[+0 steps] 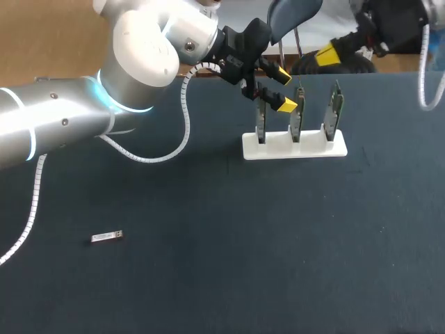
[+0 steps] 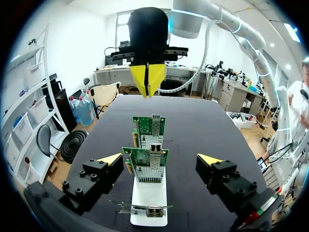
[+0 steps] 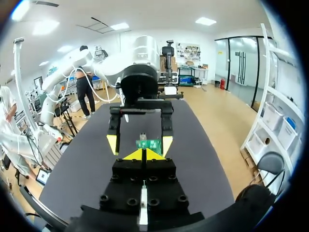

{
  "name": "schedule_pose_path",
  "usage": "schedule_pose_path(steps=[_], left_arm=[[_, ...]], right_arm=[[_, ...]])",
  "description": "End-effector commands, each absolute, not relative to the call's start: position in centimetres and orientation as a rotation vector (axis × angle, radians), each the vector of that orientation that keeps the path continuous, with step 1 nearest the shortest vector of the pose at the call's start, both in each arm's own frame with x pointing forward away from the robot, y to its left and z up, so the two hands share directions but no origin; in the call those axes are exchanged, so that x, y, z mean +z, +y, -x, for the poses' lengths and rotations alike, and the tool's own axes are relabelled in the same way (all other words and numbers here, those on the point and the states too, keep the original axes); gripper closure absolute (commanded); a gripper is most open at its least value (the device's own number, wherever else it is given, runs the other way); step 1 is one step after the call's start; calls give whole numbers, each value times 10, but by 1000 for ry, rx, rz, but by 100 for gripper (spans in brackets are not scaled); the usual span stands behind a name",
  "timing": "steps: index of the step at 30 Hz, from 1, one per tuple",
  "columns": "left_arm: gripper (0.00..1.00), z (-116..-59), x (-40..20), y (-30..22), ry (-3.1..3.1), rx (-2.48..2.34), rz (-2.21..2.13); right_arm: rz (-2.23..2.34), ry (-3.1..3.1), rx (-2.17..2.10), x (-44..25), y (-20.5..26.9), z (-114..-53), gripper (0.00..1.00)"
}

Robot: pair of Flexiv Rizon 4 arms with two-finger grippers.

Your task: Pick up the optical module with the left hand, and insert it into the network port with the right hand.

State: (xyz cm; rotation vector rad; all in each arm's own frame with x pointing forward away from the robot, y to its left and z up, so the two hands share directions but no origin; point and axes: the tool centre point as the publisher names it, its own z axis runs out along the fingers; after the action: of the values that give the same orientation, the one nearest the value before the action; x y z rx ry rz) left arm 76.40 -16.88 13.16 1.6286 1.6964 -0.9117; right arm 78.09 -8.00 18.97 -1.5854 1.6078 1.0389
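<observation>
While the left tool (image 1: 284, 89) hangs open (empty) close by the cards (image 1: 297, 115) and the right tool (image 3: 144, 154) is closed on nothing, swinging toward the distant module (image 1: 107, 237) could topple them.

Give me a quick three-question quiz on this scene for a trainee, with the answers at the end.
1. How many circuit cards stand in the white holder? A) two B) three C) four
2. True or false: the left hand is holding the optical module.
3. Fill in: the right hand has its yellow tips pressed ____ (apart or together).

Key:
1. B
2. False. The module lies alone on the table, and the left hand is open by the cards.
3. together
</observation>
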Motion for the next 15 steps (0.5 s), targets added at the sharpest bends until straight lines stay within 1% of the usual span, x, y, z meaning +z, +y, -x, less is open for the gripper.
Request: schedule_pose_path(steps=[1,7,15], left_arm=[[0,-767,132,-170,1700,-913,-1635],[0,-767,132,-170,1700,-913,-1635],[0,-767,132,-170,1700,-913,-1635]], right_arm=[[1574,1609,1043,190,-104,-774,100],[1549,1640,1048,182,-132,-771,100],[1604,1670,1056,169,-147,-764,100]])
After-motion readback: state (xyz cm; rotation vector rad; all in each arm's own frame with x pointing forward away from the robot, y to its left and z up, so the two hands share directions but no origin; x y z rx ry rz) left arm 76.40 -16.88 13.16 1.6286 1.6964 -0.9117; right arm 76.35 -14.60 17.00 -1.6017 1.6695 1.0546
